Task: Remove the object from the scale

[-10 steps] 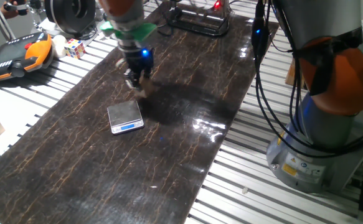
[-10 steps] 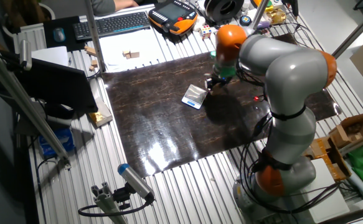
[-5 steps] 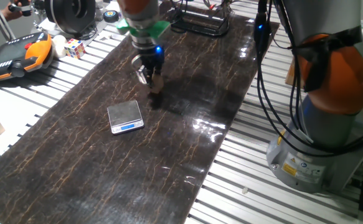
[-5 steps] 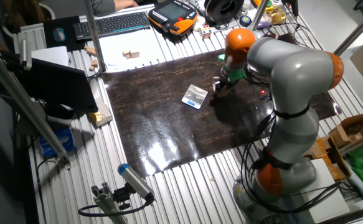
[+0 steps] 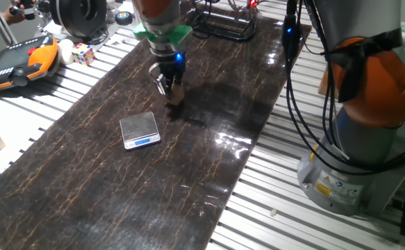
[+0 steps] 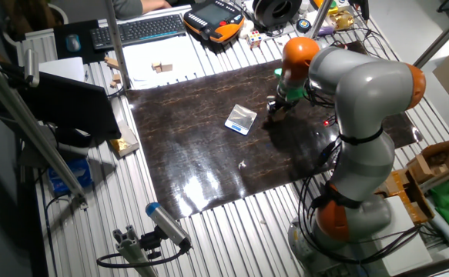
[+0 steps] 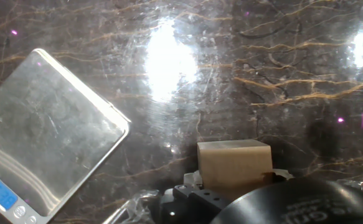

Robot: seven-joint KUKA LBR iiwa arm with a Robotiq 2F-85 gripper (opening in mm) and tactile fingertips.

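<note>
The silver-grey scale [image 5: 139, 130] lies on the dark marbled mat with its plate bare and its blue display lit. It also shows in the other fixed view [image 6: 241, 119] and at the left of the hand view [image 7: 44, 130]. My gripper [image 5: 172, 92] is off to the right of the scale, low over the mat, shut on the small light-tan wooden cube [image 5: 176, 94]. In the hand view the cube [image 7: 234, 163] sits between the fingers, clear of the scale. From the other side the gripper [image 6: 274, 110] hides most of the cube.
A Rubik's cube [image 5: 84, 53] and an orange teach pendant [image 5: 18, 62] lie off the mat at the far left. A black wire frame [image 5: 219, 24] stands at the mat's far end. Small wooden blocks [image 6: 161, 67] and a keyboard [image 6: 135, 29] lie beyond the mat. The robot's base [image 5: 355, 139] is on the right.
My gripper has carried the cube to the right, away from the scale, over the last second. It has hardly moved in the last half second.
</note>
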